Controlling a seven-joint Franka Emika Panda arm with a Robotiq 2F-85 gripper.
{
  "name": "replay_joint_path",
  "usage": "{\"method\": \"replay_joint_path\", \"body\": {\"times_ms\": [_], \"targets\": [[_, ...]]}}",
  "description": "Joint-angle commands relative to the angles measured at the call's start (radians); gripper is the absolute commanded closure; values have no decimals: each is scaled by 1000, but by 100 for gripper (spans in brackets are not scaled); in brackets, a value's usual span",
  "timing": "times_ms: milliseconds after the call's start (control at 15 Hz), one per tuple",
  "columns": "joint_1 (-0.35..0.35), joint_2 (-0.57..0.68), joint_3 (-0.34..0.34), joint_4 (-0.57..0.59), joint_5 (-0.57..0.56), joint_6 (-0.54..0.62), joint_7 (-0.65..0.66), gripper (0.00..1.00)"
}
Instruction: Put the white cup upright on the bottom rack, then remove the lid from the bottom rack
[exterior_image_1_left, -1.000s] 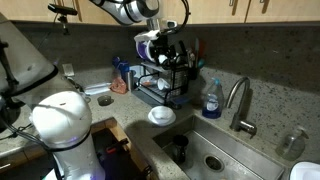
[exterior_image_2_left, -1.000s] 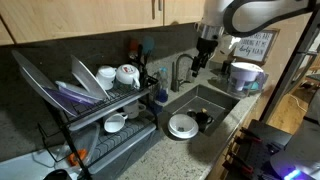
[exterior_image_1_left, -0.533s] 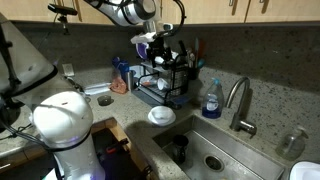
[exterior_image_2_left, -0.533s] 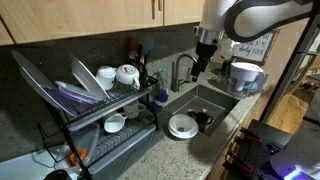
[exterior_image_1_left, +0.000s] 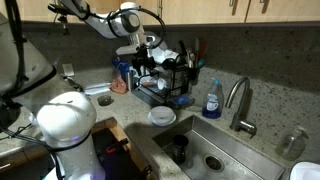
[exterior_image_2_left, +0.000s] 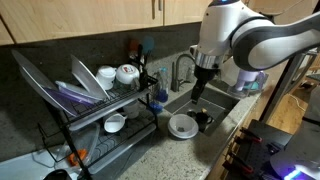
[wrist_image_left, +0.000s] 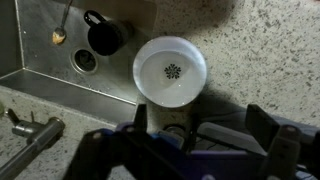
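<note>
The black wire two-tier dish rack (exterior_image_2_left: 108, 101) stands on the speckled stone counter (wrist_image_left: 262, 58), and everything here is placed from it. On the bottom rack (exterior_image_2_left: 120, 141), above its dark tray base, sits the small plain white cup (exterior_image_2_left: 115, 123); it lies on its side. No lid can be made out on that tier.

The robot's black gripper (exterior_image_2_left: 197, 92) hangs off the rack's end, on the sink side, well apart from the white cup and clear of the rack wires. In the wrist view only dark parts of it show along the lower edge, but its jaws stand wide apart, and nothing can be seen held in them.

Under the gripper, just past the rack's end, a shallow white round bowl (wrist_image_left: 170, 70) with a small dark motif at its centre rests on the counter at the rim of the steel sink (wrist_image_left: 38, 42). Both exterior views show the same bowl (exterior_image_2_left: 182, 126) (exterior_image_1_left: 162, 117) beside the rack. A black mug (wrist_image_left: 105, 35) lies inside the sink basin near the drain. The curved metal faucet (exterior_image_2_left: 180, 68) rises behind the sink, beyond the rack's end.
</note>
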Motion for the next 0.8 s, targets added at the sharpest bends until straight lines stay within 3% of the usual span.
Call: {"method": "replay_joint_path", "body": {"times_ms": [0, 267, 733], "targets": [[35, 19, 51, -51, -46, 112, 17, 0], [52, 101, 120, -63, -160, 270, 5, 0], [5, 254, 194, -38, -486, 548, 80, 0]]}}
